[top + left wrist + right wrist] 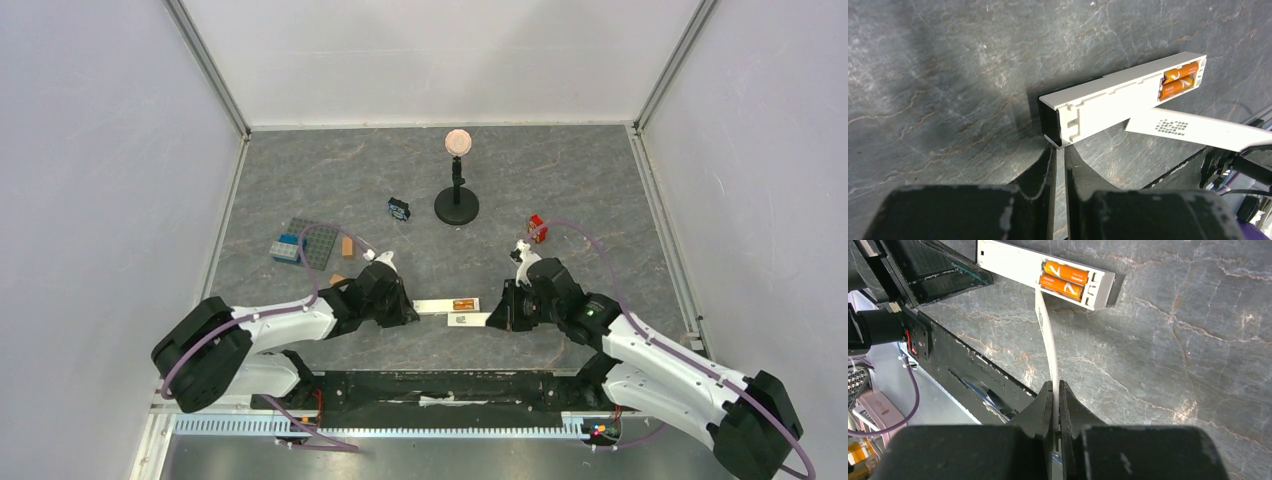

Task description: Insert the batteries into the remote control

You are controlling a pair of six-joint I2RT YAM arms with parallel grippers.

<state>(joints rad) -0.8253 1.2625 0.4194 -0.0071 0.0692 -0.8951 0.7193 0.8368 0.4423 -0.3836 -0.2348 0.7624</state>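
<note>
orange batteries (pixel 1064 279) in remote control (pixel 1113 100), lettering illegible; cover (pixel 1048 340) in right tool (pixel 1055 384)

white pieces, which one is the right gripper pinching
The thin flat strip, held edge-on in the right gripper. The other piece, the thicker remote control, is the one with both batteries in it.

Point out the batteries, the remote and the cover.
batteries (pixel 1066 272): right wrist view, middle of the upper orange cell.
remote (pixel 1108 102): left wrist view, white back, mid-length.
cover (pixel 1208 131): left wrist view, plain face right of its dotted patch.
</note>
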